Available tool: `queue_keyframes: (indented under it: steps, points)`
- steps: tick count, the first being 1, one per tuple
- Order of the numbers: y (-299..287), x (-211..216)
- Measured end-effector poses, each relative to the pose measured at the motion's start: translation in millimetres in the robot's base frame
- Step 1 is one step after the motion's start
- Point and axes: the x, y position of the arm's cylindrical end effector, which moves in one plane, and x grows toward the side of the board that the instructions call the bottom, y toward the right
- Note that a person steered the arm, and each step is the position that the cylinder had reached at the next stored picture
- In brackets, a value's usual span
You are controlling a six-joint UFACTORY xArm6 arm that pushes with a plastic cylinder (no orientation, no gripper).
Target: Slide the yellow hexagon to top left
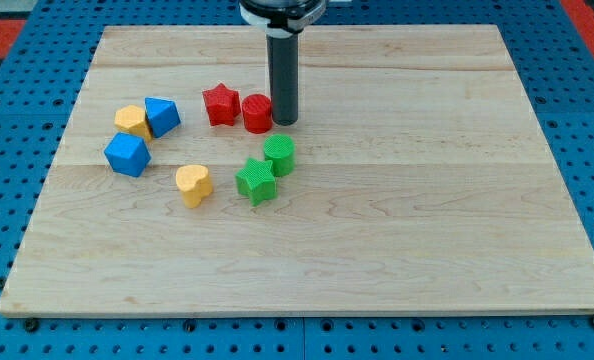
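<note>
The yellow hexagon (131, 120) lies at the board's left, touching a blue block (162, 116) on its right. My tip (284, 122) stands near the board's upper middle, against the right side of the red cylinder (257, 113). The red star (220, 104) sits just left of that cylinder. My tip is far to the right of the yellow hexagon, with both red blocks between them.
A blue cube (127, 154) lies below the yellow hexagon. A yellow heart (193, 184) sits lower middle-left. A green star (257, 182) and a green cylinder (279, 155) sit below my tip. The wooden board (397, 220) rests on a blue pegboard.
</note>
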Motion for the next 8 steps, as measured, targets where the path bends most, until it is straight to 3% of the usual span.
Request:
queue_keyframes:
  steps: [2,5,8]
  points:
    - [-112,20]
    - [-195,31]
    - [-213,-106]
